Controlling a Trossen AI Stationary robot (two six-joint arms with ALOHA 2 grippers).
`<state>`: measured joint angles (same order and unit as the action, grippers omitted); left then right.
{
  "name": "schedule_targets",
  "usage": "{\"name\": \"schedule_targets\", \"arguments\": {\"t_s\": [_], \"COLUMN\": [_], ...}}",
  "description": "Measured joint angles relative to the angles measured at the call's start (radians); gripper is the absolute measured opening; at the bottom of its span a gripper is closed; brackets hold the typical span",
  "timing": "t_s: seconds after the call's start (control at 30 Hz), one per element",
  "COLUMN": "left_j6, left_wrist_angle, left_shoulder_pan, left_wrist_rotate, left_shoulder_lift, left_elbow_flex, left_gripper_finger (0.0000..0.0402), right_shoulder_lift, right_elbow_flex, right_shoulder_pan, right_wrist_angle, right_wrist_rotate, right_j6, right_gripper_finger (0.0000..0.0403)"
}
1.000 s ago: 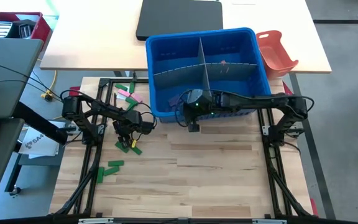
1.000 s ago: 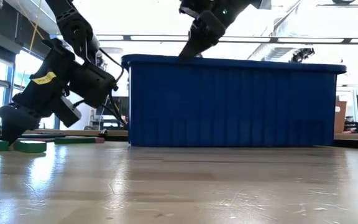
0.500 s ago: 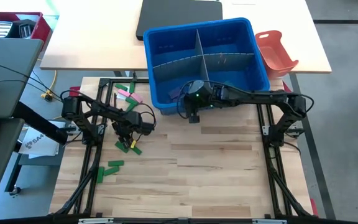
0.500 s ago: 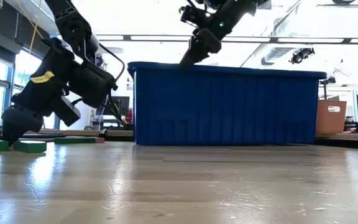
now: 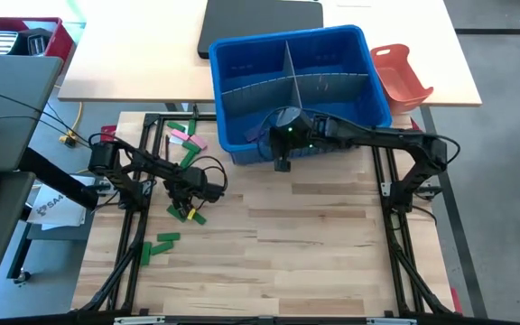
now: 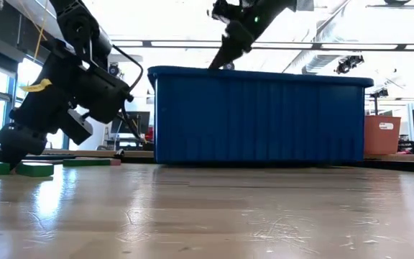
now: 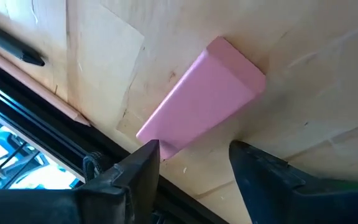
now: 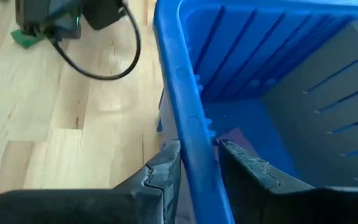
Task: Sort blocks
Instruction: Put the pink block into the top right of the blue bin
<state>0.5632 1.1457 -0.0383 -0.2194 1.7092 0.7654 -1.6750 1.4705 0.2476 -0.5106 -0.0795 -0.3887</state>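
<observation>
Blocks (image 5: 181, 137) lie on the wooden table (image 5: 314, 244), on the side of the left arm. Some green and pink ones sit close to the big blue bin (image 5: 292, 86). Three more green blocks (image 5: 161, 242) lie nearer the table's front edge, well apart from the bin.

One pink block (image 7: 201, 96) lies flat on the wood just in front of the left gripper (image 7: 194, 165). Its two dark fingers (image 7: 135, 171) are spread apart, one on each side of the near end of the block. They are not squeezing it; a gap shows beside the right finger. From across the table, this gripper (image 6: 9, 147) points down with its tips very near the wood, next to two flat green blocks (image 6: 13, 169).

The right gripper (image 8: 197, 165) is at the bin's near wall, close to the corner by the left arm. One finger (image 8: 163, 171) is outside the blue rim (image 8: 182, 87) and the other is inside, so the rim runs between them. I cannot tell if they pinch the rim or just stand around it. Inside that corner, a purple block (image 8: 232, 137) lies on the bin floor, beside the grey divider (image 8: 325, 93).

An orange-red tray (image 5: 400, 77) sits past the bin on the pale table behind.
</observation>
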Motion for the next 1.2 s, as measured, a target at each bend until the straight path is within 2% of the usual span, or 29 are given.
{"name": "schedule_targets", "arguments": {"t_s": [0.2, 0.3, 0.53, 0.7, 0.77, 0.87, 1.0, 1.2], "left_j6": [-0.038, -0.038, -0.060, -0.071, -0.110, -0.171, -0.258, -0.249], "left_wrist_angle": [-0.015, -0.028, -0.067, -0.106, -0.145, -0.212, -0.325, -0.423], "left_shoulder_pan": [-0.001, -0.002, 0.013, 0.003, -0.023, -0.058, -0.077, -0.065], "left_wrist_rotate": [-0.033, -0.067, 0.007, -0.047, -0.031, 0.002, 0.014, 0.093], "left_shoulder_lift": [0.000, -0.007, -0.125, -0.271, -0.307, -0.327, -0.328, -0.329], "left_elbow_flex": [0.001, 0.002, 0.003, 0.001, 0.001, -0.009, -0.082, -0.174], "left_gripper_finger": [0.0136, 0.0127, 0.0149, 0.0171, 0.0173, 0.0172, 0.0172, 0.0170], "right_shoulder_lift": [0.028, 0.032, 0.035, 0.035, 0.034, 0.034, 0.034, 0.034], "right_elbow_flex": [0.133, 0.197, 0.287, 0.302, 0.302, 0.302, 0.302, 0.302], "right_shoulder_pan": [-0.071, -0.120, -0.209, -0.264, -0.283, -0.307, -0.343, -0.430], "right_wrist_angle": [-0.158, -0.209, -0.318, -0.389, -0.394, -0.406, -0.452, -0.551], "right_wrist_rotate": [0.011, 0.027, -0.027, -0.114, -0.160, -0.187, -0.190, -0.208], "right_j6": [0.048, 0.059, 0.086, 0.104, 0.114, 0.130, 0.186, 0.271], "right_gripper_finger": [0.0102, 0.0103, 0.0103, 0.0103, 0.0103, 0.0103, 0.0103, 0.0103]}}
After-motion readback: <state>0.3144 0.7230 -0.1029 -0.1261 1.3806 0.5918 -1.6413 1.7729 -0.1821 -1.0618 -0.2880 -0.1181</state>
